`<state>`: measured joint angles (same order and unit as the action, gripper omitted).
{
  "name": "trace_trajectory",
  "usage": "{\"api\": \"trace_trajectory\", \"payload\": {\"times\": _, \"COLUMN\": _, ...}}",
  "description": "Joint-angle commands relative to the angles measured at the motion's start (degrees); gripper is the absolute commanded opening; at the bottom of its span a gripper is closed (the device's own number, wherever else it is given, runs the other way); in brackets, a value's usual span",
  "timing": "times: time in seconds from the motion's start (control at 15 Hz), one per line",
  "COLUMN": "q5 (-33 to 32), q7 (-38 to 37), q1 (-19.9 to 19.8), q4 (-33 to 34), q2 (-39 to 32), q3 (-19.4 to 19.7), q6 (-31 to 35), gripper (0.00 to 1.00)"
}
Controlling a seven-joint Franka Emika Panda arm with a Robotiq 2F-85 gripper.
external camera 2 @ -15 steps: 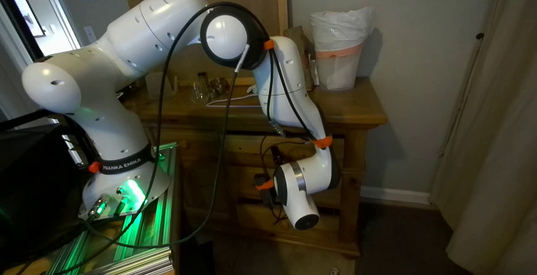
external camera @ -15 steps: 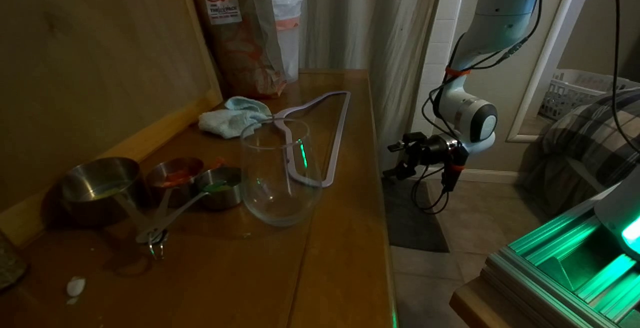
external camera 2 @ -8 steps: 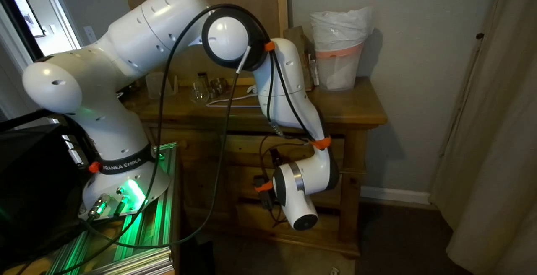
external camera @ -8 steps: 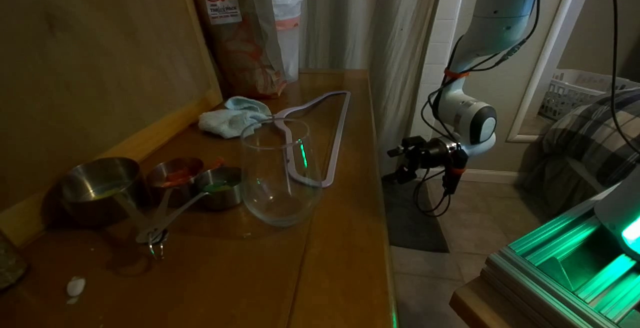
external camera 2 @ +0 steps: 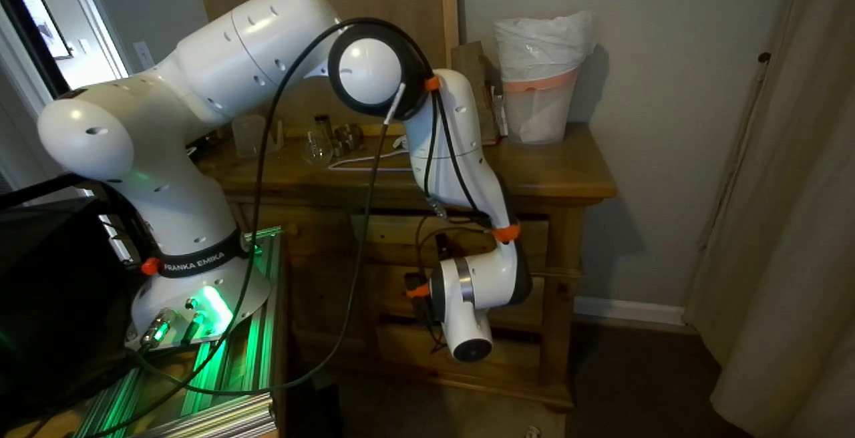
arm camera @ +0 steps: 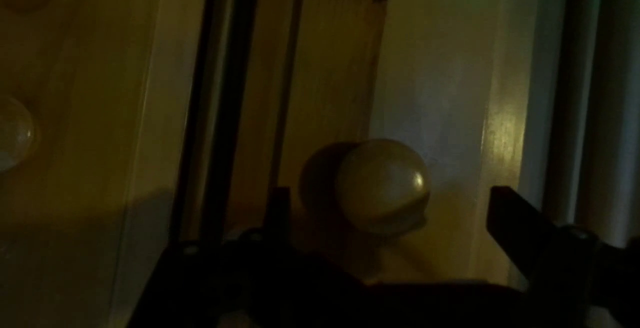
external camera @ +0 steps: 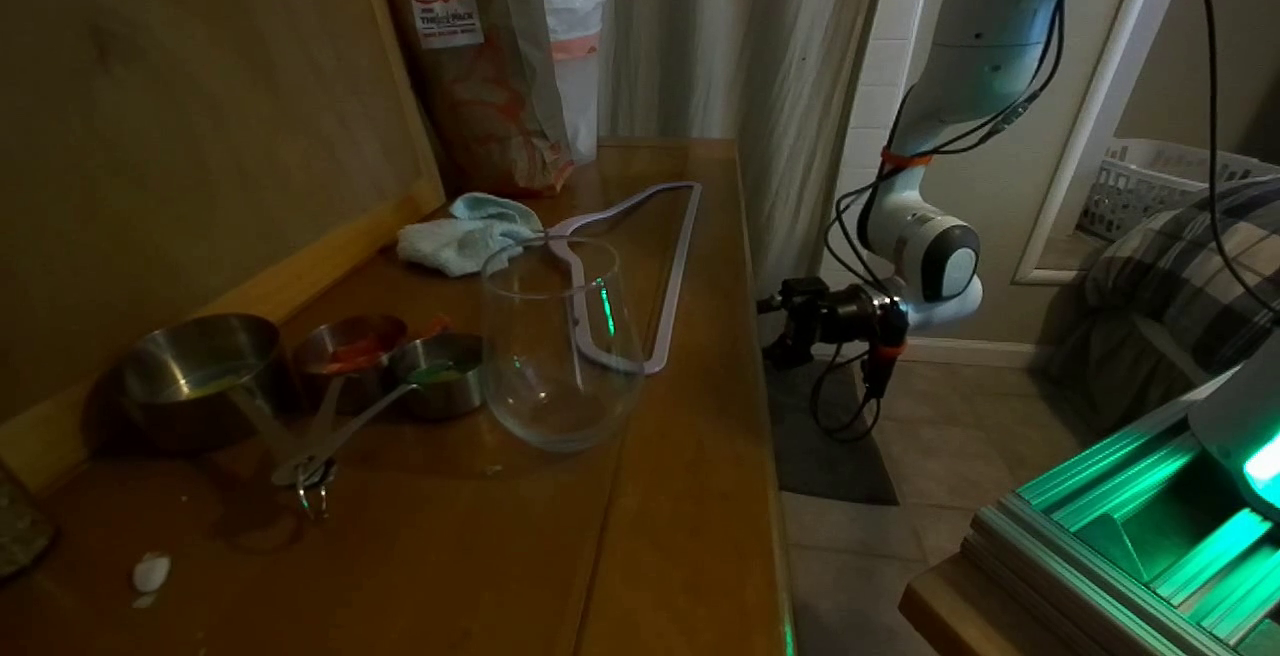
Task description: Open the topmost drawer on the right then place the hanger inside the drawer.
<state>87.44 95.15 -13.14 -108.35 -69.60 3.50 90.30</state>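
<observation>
In the wrist view a round wooden knob point(arm camera: 384, 183) stands out from the drawer front point(arm camera: 435, 83). My gripper point(arm camera: 389, 193) is open, one dark finger on either side of the knob with a gap to each. Seen from outside, the gripper point(external camera: 768, 328) is level and points at the dresser's front, below its top. The topmost right drawer point(external camera 2: 387, 228) has a dark line above its front; the arm partly covers it. The pale hanger point(external camera: 678, 271) lies flat on the dresser top, seen partly through the glass bowl, and shows in an exterior view as a thin hanger outline point(external camera 2: 354, 169).
A clear glass bowl point(external camera: 560, 386), metal measuring cups point(external camera: 205, 376) and a light-blue cloth point(external camera: 465, 236) share the dresser top point(external camera: 690, 516). At its far end stand a paper bag point(external camera: 480, 76) and a lined bin point(external camera 2: 544, 91). Another knob point(arm camera: 12, 133) shows on the neighbouring drawer.
The arm has moved toward the dresser, bringing the gripper closer to the drawer fronts. The jaws stay apart, and the hanger and other objects have not moved.
</observation>
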Motion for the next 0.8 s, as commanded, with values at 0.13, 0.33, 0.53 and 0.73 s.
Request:
{"api": "trace_trajectory", "payload": {"times": 0.13, "q5": 6.2, "q7": 0.5, "q1": 1.9, "q4": -0.1, "q2": -0.7, "q3": 0.3, "q6": -0.1, "gripper": 1.00}}
{"api": "trace_trajectory", "payload": {"times": 0.33, "q5": 7.2, "q7": 0.1, "q1": 2.6, "q4": -0.2, "q2": -0.8, "q3": 0.7, "q6": -0.2, "gripper": 1.00}}
{"api": "trace_trajectory", "payload": {"times": 0.53, "q5": 6.7, "q7": -0.5, "q1": 3.2, "q4": -0.2, "q2": -0.9, "q3": 1.1, "q6": -0.2, "gripper": 0.99}}
{"api": "trace_trajectory", "payload": {"times": 0.73, "q5": 6.1, "q7": -0.8, "q1": 3.6, "q4": -0.3, "q2": -1.1, "q3": 1.4, "q6": -0.3, "gripper": 1.00}}
